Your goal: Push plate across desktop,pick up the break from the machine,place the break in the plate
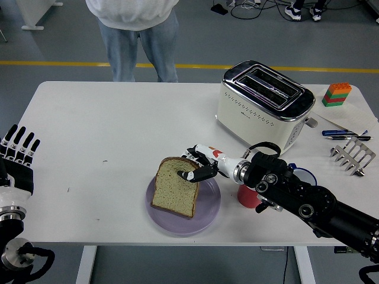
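Bread (174, 188) stands tilted on the purple plate (208, 210), its lower edge resting there and its long side running up toward the toaster (263, 106). To its right, the right hand (200, 164) pinches the top corner. The left hand (18, 155), fingers spread and empty, waits far at the table's left edge.

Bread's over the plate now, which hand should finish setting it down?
Probably the right hand: its fingers already grip the bread slice propped on the purple plate. The left hand rests open at the table's left edge, far from the plate.
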Controlling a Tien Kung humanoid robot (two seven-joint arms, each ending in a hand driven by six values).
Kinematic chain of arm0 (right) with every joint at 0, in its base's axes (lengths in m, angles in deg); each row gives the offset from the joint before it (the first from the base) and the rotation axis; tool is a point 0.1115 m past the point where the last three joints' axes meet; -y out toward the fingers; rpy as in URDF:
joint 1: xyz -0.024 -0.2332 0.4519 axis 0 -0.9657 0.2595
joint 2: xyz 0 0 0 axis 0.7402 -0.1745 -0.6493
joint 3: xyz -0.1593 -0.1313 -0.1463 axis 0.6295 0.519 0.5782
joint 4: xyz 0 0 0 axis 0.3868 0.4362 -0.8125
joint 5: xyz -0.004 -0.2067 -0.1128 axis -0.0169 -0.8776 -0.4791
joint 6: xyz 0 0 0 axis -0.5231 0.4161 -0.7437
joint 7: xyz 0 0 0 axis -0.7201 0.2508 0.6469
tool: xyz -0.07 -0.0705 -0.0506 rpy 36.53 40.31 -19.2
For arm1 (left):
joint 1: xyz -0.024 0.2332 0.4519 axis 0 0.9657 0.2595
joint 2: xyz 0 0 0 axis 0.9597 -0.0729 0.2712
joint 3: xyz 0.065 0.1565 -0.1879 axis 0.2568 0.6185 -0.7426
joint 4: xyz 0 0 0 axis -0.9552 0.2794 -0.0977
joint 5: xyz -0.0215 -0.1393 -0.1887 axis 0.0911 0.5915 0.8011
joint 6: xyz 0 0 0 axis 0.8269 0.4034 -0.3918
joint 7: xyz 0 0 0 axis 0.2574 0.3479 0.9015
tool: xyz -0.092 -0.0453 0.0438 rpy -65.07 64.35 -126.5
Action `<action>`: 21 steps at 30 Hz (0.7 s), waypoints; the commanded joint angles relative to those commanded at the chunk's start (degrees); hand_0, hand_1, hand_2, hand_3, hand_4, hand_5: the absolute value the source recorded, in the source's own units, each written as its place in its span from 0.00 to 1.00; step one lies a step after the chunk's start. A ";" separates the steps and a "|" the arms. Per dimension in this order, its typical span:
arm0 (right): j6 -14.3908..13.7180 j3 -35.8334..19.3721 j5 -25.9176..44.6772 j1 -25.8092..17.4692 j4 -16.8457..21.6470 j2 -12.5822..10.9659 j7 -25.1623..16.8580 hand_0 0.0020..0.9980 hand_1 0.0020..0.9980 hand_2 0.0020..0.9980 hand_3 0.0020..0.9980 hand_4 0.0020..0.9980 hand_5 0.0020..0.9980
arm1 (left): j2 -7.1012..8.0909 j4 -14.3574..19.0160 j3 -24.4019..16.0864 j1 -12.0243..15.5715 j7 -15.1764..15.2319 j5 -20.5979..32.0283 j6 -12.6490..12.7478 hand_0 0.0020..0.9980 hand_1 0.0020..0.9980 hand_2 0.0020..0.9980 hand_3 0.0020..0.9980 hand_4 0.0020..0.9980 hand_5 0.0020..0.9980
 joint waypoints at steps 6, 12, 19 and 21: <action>-0.76 -0.33 -2.51 0.06 -0.65 0.10 -1.43 0.54 0.59 0.57 0.57 0.64 0.09 | -0.01 0.02 0.12 0.05 0.25 0.02 0.07 0.80 0.77 0.80 0.70 0.43 0.98; -1.11 -1.08 -4.03 0.03 -1.13 0.20 -2.76 0.69 0.68 0.64 0.65 0.69 0.13 | -0.05 -0.04 0.29 0.14 0.51 0.03 0.14 0.79 0.77 0.80 0.69 0.42 0.97; -1.48 -1.33 -6.08 -0.11 -1.93 0.18 -3.52 0.76 0.72 0.68 0.69 0.71 0.15 | -0.03 -0.10 0.54 0.09 0.74 0.01 0.22 0.79 0.77 0.79 0.69 0.42 0.97; -1.76 -1.43 -7.47 -0.15 -2.07 0.15 -3.91 0.76 0.72 0.68 0.69 0.71 0.15 | -0.06 -0.15 0.61 0.14 0.79 0.03 0.28 0.79 0.77 0.79 0.69 0.42 0.97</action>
